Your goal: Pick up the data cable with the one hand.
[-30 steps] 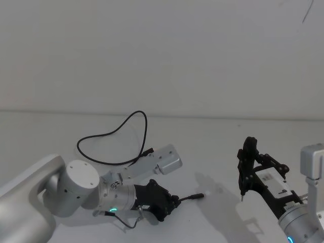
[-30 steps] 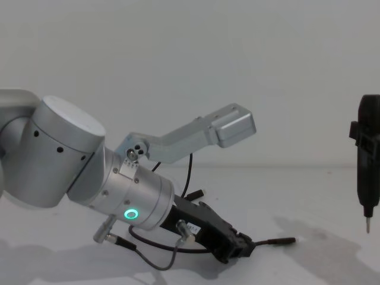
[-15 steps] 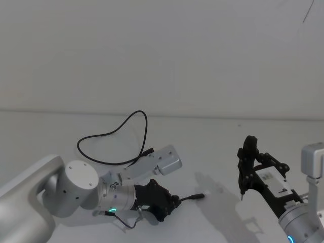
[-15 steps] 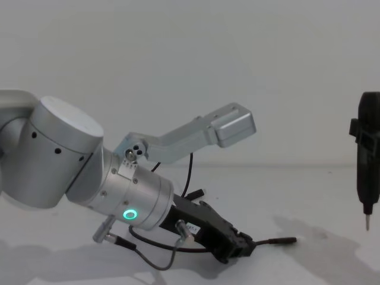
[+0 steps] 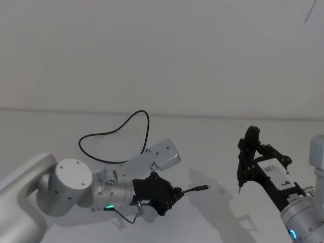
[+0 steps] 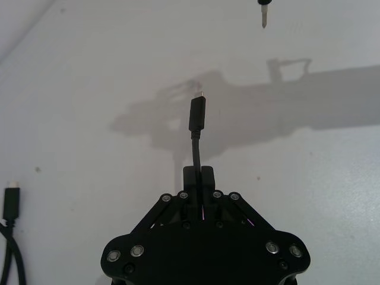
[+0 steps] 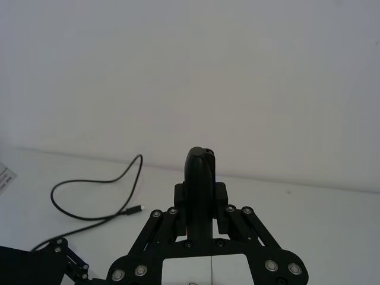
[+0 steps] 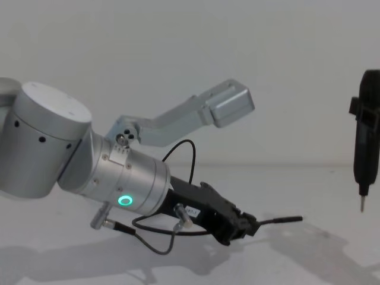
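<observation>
The data cable (image 5: 112,132) is a thin dark cord looping over the white table behind my left arm. My left gripper (image 5: 175,193), the black two-finger one on the fat silver cylinder with the green ring light, is shut on the cable just behind one plug. That plug (image 8: 290,219) sticks out forward, held a little above the table. In the left wrist view the cord runs from between the fingers (image 6: 191,176) to the plug (image 6: 197,115), and the cable's other plug (image 6: 12,203) lies on the table. My right gripper (image 5: 248,147) stands upright at the right, apart from the cable.
A short grey wire (image 8: 153,246) with silver plugs hangs under my left wrist. The silver camera bracket (image 8: 228,105) juts above that arm. The thin pointed tip (image 8: 362,206) of the screwdriver in the right gripper hangs above the table to the right of the plug. A white wall stands behind.
My left gripper has lifted and moved slightly right with the cable end, so the plug has come up off the table. The right gripper has lifted about as much.
</observation>
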